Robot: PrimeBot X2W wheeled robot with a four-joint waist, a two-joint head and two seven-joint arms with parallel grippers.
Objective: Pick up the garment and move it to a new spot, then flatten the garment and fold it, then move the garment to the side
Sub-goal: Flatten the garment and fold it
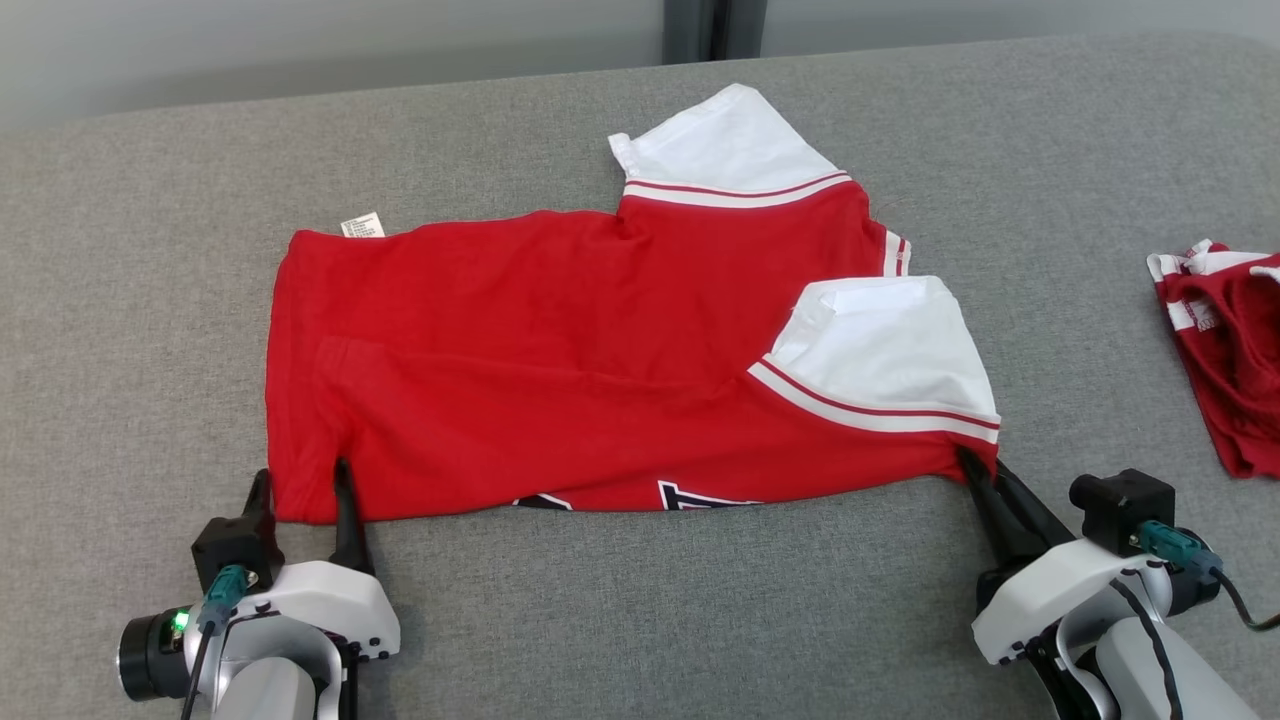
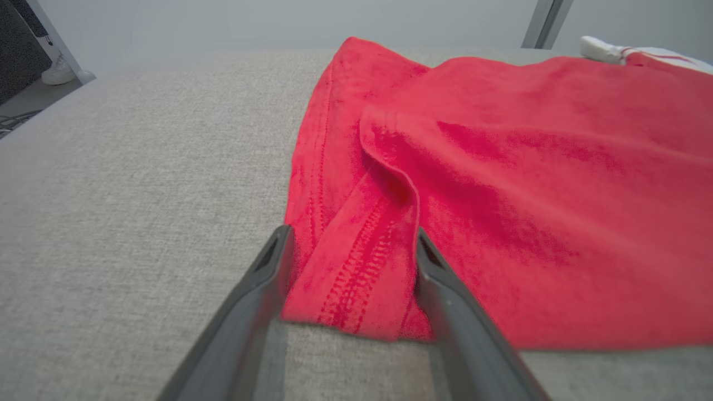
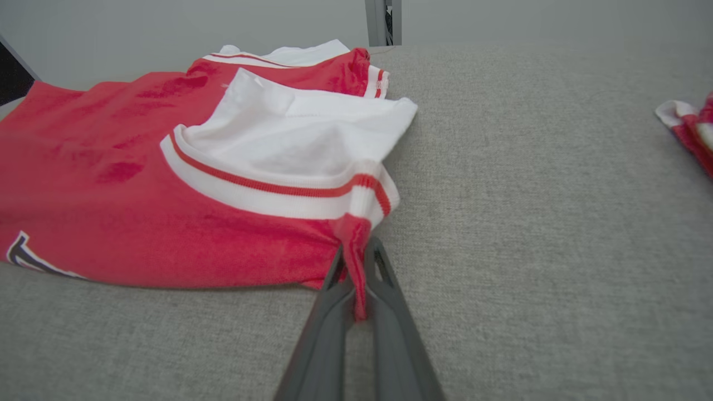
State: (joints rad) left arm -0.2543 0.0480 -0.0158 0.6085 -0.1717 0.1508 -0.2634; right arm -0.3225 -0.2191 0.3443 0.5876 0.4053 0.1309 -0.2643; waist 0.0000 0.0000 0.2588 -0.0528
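The red jersey [image 1: 600, 350] is laid flat on the grey table [image 1: 620, 610], its near right corner clamped by the right gripper [image 1: 970, 460], its near left corner straddled by the left gripper's [image 1: 302, 474] spread fingers.

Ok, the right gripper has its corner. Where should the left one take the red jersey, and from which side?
Take the near left hem corner of the red jersey, coming in low from the near edge of the table. The stitched hem is doubled over there, sits between the open jaws of the left gripper, and matches the corner the right gripper is pinching.
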